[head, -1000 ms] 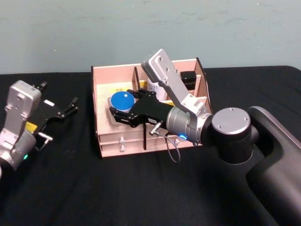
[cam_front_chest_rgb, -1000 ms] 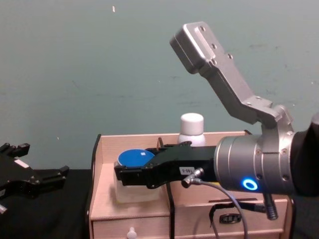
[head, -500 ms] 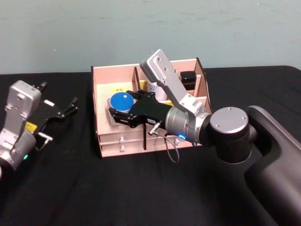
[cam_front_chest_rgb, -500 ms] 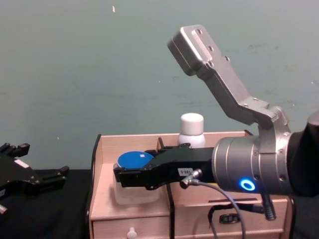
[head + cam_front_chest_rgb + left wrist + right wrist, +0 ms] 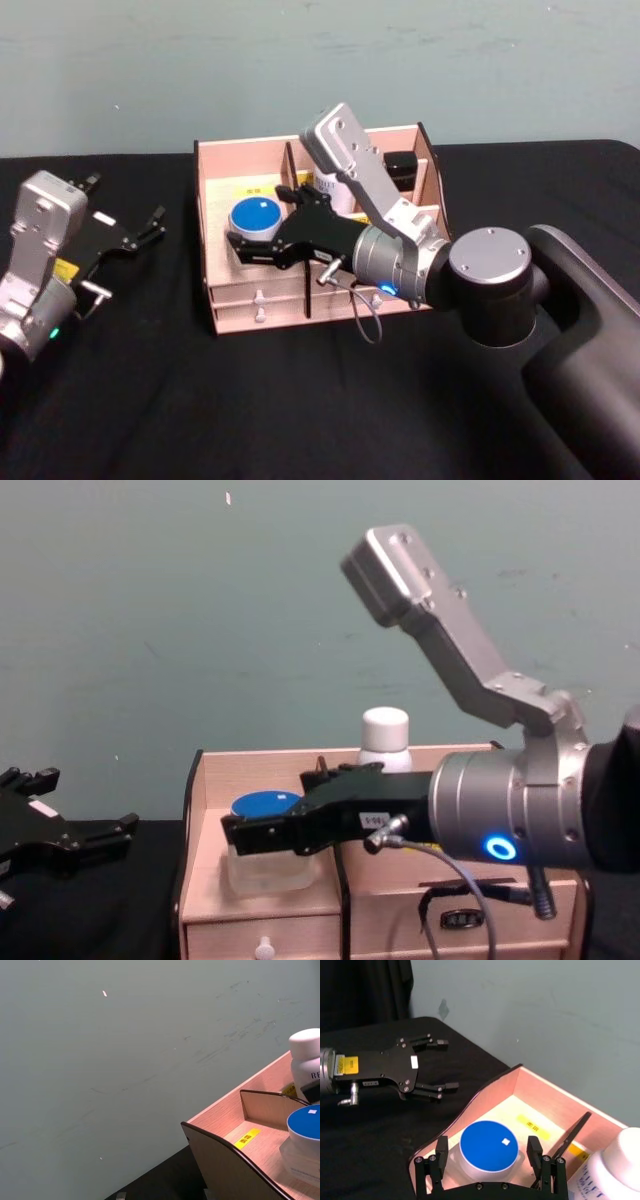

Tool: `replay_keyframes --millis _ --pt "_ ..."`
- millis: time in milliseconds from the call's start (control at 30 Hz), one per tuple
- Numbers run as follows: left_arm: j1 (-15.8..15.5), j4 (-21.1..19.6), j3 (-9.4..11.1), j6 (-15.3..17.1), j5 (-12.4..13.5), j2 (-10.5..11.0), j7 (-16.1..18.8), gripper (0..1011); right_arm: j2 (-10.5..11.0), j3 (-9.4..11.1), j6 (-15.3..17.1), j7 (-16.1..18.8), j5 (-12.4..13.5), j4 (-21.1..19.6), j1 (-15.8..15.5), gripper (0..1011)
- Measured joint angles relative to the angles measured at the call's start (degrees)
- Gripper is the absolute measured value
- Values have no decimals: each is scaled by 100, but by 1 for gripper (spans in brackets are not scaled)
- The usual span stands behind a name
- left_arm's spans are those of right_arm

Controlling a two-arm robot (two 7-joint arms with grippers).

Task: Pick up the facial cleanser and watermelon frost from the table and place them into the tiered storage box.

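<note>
Pinkish wood forms the tiered storage box, which stands on the black desk. The right hand reaches into its left compartment, and its two fingers stand spread on both sides of a clear jar with a blue lid; in the right wrist view a small gap shows between each finger and the jar, so the hand does not pinch it. The jar sits low in the compartment, between the fingertips, and a yellow label lies on the floor just beyond it. A white bottle stands in the next compartment, behind the hand and to its right side, past a thin divider. A black item sits in the far right compartment. The left hand hovers over the desk, well apart from the box on the left, with its fingers spread and nothing between them.
</note>
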Motion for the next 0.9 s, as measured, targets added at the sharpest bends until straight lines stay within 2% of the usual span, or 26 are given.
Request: replay_keyframes --millis 233,300,500,600,633,733,767,900 --pt "0 0 0 0 0 0 0 1002 108 117 -184 -9 76 -299 -153 1002" --pt "0 0 0 0 0 0 0 1001 232 197 -323 -59 88 -609 -299 1000" --pt "0 0 0 0 0 0 0 1001 457 412 -570 -275 33 -1210 -632 1002" --pt "0 0 0 0 0 0 0 1001 591 592 -673 -411 21 -1554 -861 1002" --pt "0 0 0 0 0 0 0 1001 659 709 -721 -494 2 -1720 -986 1002" --pt "0 0 0 0 0 0 0 1001 762 911 -795 -640 -39 -1948 -1183 1002" --pt "0 0 0 0 0 0 0 1001 824 1065 -841 -735 -59 -2067 -1311 1002" --pt "0 0 0 0 0 0 0 1001 929 1444 -900 -922 -98 -2212 -1562 1002"
